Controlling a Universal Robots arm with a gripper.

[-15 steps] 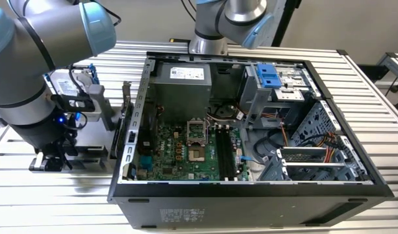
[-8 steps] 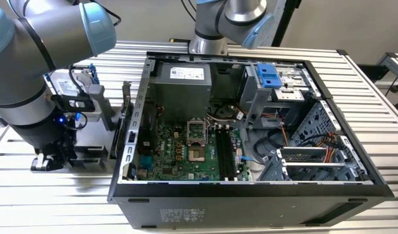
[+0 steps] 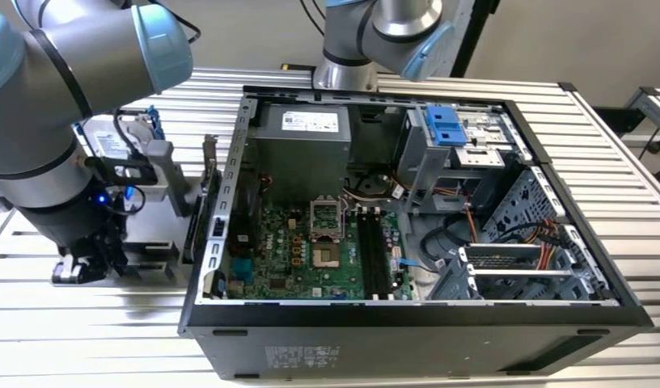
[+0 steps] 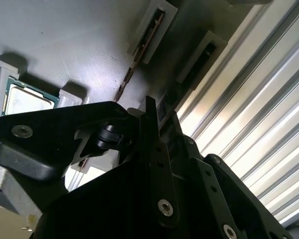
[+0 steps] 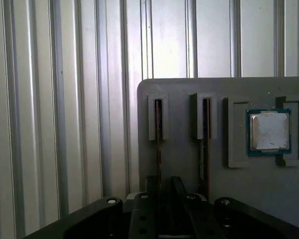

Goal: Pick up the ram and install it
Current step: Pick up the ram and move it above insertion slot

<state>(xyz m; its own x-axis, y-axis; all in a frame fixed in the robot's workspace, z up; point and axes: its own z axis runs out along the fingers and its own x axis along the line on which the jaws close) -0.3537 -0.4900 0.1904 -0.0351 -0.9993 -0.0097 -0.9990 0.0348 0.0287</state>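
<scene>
Centrally in the first wrist view, the ram (image 5: 158,149) is seen standing on edge in a slot of a grey holder plate (image 5: 189,94), its near end running into the black claw (image 5: 164,194). The claw is not clamped on the stick but merely set around it. A second memory stick (image 5: 205,149) is held in the neighbouring slot, and a square silver processor chip (image 5: 269,130) is seated in a recess beside that. The plate is carried on a ribbed aluminium tabletop (image 5: 50,109). In the exterior view the claw is positioned low over the tabletop, to the exterior view's left of the open computer case (image 3: 416,331), inside which the motherboard (image 3: 298,259) and its memory slots (image 3: 375,255) are exposed.
</scene>
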